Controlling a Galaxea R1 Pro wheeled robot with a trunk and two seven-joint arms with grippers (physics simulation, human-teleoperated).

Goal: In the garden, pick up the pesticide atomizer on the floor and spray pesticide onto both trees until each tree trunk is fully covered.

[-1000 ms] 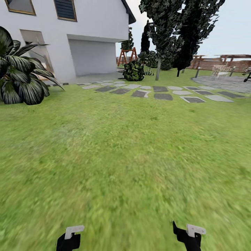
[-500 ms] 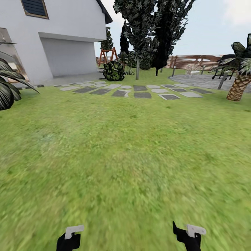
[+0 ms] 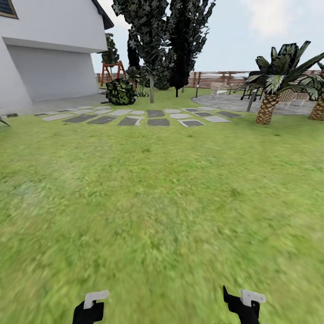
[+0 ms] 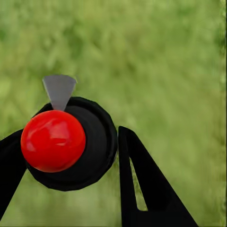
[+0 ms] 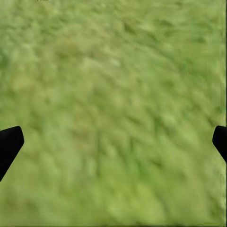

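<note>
Two wrist views: the left shows the pesticide atomizer (image 4: 71, 142), red ball on a black round body with a grey nozzle; the right shows blurred grass.
Left gripper (image 4: 68, 136): jaws closed against the atomizer's black body, one finger each side.
Right gripper (image 5: 113, 142): jaws spread wide, nothing between.
Surroundings, head view: white house (image 3: 49, 45) at 10 o'clock, tall dark trees (image 3: 153, 40) and stepping stones (image 3: 157, 121) at 12, palm (image 3: 270, 90) at 2.
Arms: both low at 6 o'clock over the lawn (image 3: 162, 202).
</note>
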